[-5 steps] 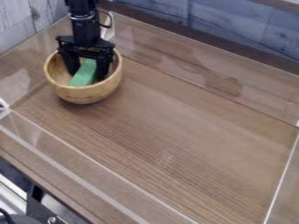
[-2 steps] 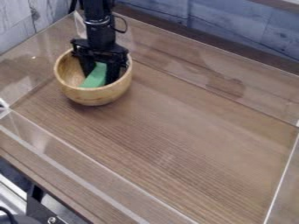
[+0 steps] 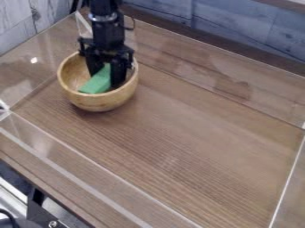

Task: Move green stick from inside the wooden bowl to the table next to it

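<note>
- The fingers (image 3: 105, 68) were clenched on the green stick (image 3: 98, 82) — inside the wooden bowl (image 3: 99, 96).
- The bowl sat on the desk (image 3: 179, 142).

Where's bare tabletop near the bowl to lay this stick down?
Bare table runs right of and in front of the wooden bowl to the clear plastic walls. It is crowded only at the bowl, where the pincer reaches in at the green stick. A narrower strip lies left of it.
</note>
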`<action>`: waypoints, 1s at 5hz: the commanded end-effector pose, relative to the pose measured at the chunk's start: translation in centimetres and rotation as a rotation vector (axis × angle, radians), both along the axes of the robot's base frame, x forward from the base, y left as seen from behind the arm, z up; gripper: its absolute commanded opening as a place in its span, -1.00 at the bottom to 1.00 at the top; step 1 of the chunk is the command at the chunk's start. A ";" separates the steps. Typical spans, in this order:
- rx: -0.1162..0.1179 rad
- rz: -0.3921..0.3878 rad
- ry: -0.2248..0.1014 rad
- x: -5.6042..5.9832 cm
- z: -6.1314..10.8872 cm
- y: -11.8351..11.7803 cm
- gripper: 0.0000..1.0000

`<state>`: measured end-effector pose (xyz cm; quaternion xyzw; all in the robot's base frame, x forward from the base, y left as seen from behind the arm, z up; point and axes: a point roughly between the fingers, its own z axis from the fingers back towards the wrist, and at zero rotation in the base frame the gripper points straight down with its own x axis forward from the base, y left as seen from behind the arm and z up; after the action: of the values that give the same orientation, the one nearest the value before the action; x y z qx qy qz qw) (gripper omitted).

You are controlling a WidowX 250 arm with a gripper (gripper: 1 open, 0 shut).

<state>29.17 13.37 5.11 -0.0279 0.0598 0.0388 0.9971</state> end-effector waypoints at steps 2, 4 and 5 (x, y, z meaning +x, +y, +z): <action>0.020 0.048 -0.055 1.6 2.7 0.9 -1.00; 0.014 -0.010 -0.049 2.2 3.2 1.6 -1.00; 0.012 -0.042 -0.047 2.2 3.2 1.2 -1.00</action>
<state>30.72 14.24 6.62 -0.0348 0.0617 0.0200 0.9973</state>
